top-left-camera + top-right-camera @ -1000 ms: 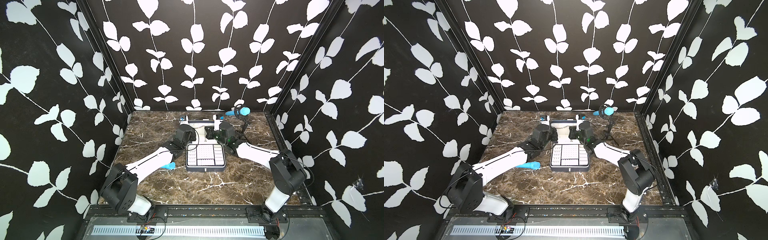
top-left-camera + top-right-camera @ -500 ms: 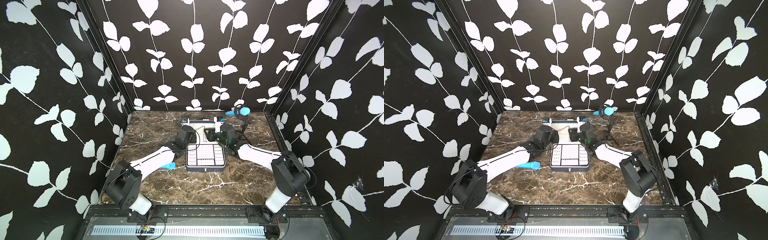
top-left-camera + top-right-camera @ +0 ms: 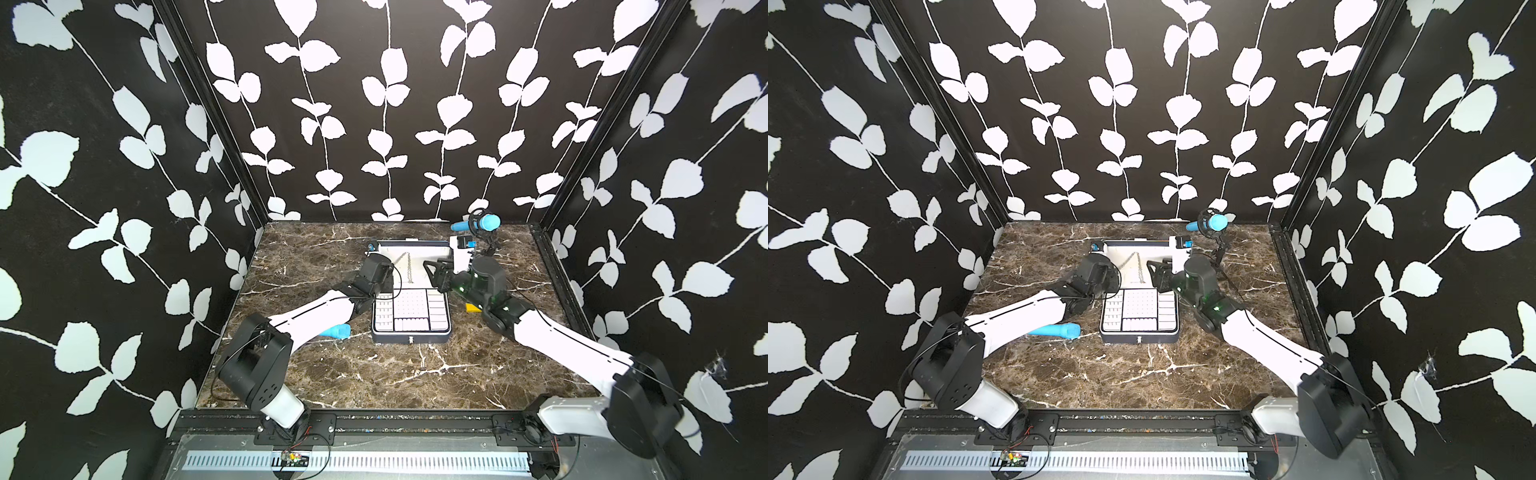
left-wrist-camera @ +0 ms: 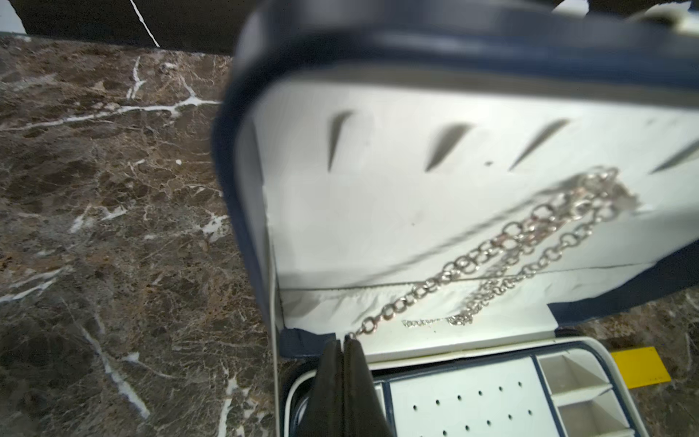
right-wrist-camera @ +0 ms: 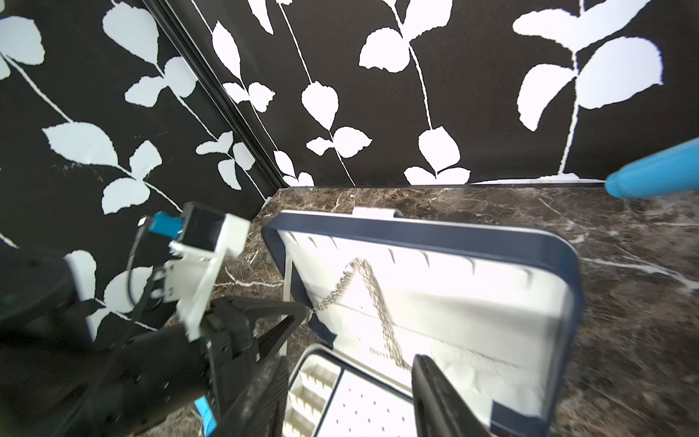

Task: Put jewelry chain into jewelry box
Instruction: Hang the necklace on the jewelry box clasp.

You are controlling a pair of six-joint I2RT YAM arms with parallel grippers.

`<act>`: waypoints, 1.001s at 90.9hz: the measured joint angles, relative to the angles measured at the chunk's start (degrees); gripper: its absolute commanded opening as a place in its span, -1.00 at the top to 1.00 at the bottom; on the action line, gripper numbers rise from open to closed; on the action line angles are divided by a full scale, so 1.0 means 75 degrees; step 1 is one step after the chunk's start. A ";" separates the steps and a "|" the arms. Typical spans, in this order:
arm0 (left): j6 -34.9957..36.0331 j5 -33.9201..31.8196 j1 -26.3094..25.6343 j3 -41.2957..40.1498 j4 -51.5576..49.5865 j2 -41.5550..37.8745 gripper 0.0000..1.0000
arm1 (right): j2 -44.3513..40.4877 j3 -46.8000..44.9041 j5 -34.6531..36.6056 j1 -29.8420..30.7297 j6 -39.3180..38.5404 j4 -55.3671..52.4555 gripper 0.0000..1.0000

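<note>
The box (image 3: 390, 338) sat open near the middle of the worktop (image 3: 353, 374), its lid (image 4: 378, 212) tipped up and back so the white lining faced both arms. The chain (image 4: 465, 263) lay against that lining in two strands that met high up, just under a row of small hooks (image 4: 336, 136). It seemed to be looped over one of them, which would explain why it hung there instead of sliding down.

The left hand (image 4: 343, 342) was pinched tight on the chain's lower end, just above the hinge edge. That probably kept the strand taut and off the tray (image 3: 409, 301) below.

The right hand (image 5: 348, 359) hovered in front of the lid with its fingers apart, holding nothing. The other strand hung to the left of them without touching either one.

A yellow block (image 4: 639, 367) lay on the worktop beside the box. The chain was inside the lid, so the job looked nearly done, apart from the left hand letting go.
</note>
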 measured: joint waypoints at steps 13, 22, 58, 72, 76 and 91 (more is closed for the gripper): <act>-0.0044 0.0201 0.0000 0.0137 -0.0201 0.0149 1.00 | -0.0702 -0.0580 0.0146 0.0000 -0.0096 -0.0283 -0.11; -0.0079 0.0379 0.0000 0.0356 -0.0245 0.0291 1.00 | -0.1055 -0.0822 0.0297 0.0000 -0.0207 -0.0455 -0.11; -0.0254 0.0764 0.0000 0.0583 -0.0254 0.0481 1.00 | -0.1495 -0.1003 0.0699 0.0000 -0.0399 -0.0679 -0.13; -0.0289 0.0833 0.0000 0.0758 -0.0251 0.0653 0.87 | -0.1495 -0.1043 0.0752 0.0000 -0.0399 -0.0737 -0.13; -0.0297 0.0839 0.0000 0.0787 -0.0251 0.0682 0.81 | -0.1495 -0.1046 0.0766 0.0000 -0.0399 -0.0740 -0.13; -0.0344 0.0898 0.0003 0.0903 -0.0251 0.0778 0.71 | -0.1498 -0.1043 0.0804 0.0000 -0.0402 -0.0775 -0.14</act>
